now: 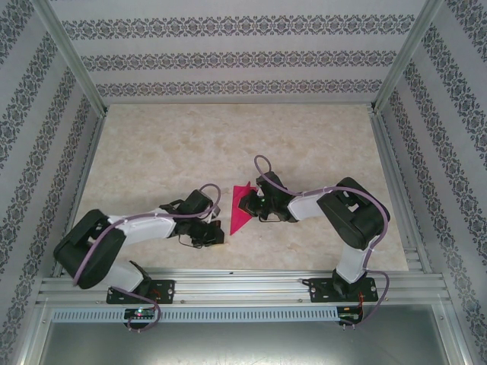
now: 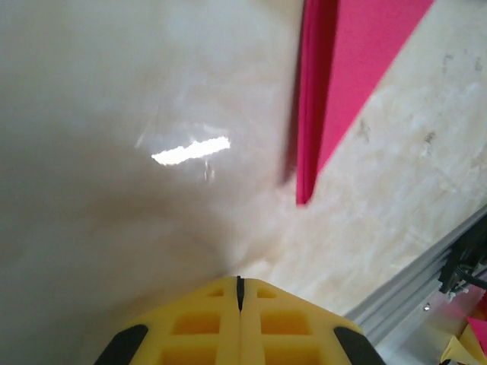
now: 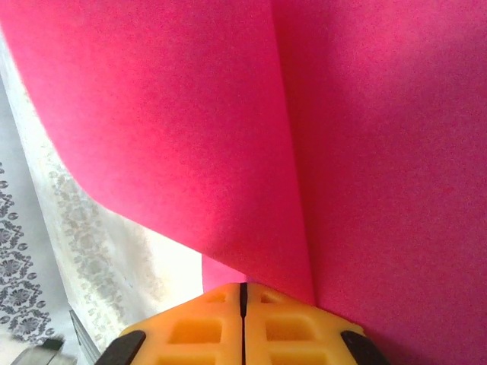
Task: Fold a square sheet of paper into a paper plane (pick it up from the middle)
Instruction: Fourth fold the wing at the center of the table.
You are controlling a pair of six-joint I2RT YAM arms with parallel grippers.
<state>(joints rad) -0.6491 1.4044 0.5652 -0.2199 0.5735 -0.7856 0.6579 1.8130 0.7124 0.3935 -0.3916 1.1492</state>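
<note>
From above, the paper plane [image 1: 241,207] lies on the desk [image 1: 152,144] near the front middle, its long point aimed at 7 o'clock. The right end effector [image 1: 256,204] meets it from 3 o'clock, with that arm reaching low across from the right. The left end effector [image 1: 216,233] sits just beside the point, at about 8 o'clock of it, its forearm stretched flat.

On the left wrist, the end effector [image 2: 240,293] is closed on nothing, its yellow fingers pressed together. The plane [image 2: 358,68] lies apart at 1 o'clock.

On the right wrist, the end effector [image 3: 243,293] is closed too, its tips against the plane [image 3: 190,137]. A crease runs down to them. I cannot tell whether any paper is pinched.
</note>
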